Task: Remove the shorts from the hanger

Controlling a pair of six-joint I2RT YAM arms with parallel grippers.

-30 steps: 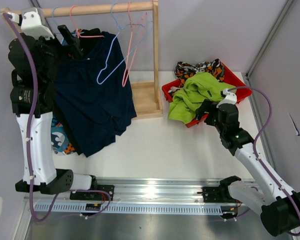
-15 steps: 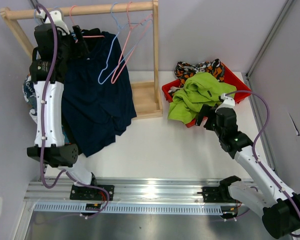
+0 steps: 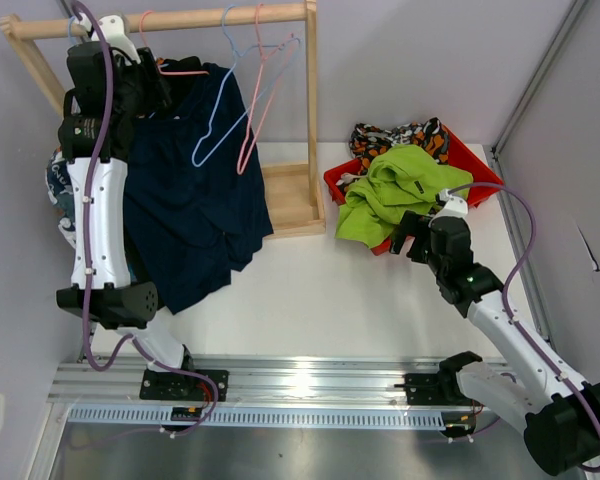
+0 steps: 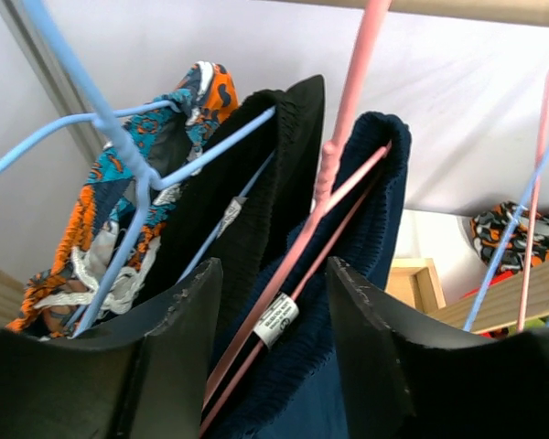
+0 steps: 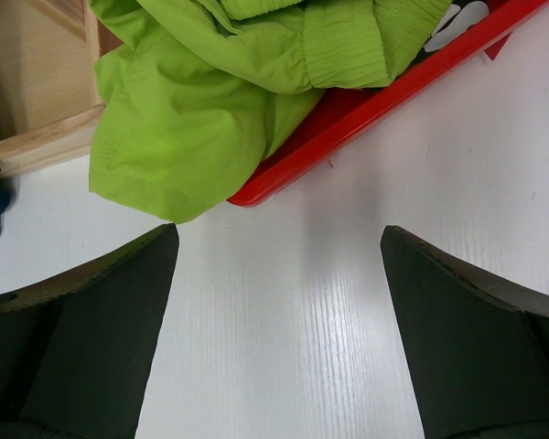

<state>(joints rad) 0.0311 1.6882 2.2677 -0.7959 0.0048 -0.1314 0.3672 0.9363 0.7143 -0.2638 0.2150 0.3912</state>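
The rack stands at ten o'clock on the table. Patterned shorts hang at its left end, beside a black waistband on a blue hanger. Next come navy shorts on a pink hanger. The left gripper is raised to the rail, fingers apart, with the navy waistband and the pink hanger's bar in the gap. Bare hangers dangle toward the right post. At two o'clock a red bin holds green shorts, which spill over its near rim, and camouflage shorts behind them. The right gripper hovers over the table at the bin's six o'clock, fingers wide apart.
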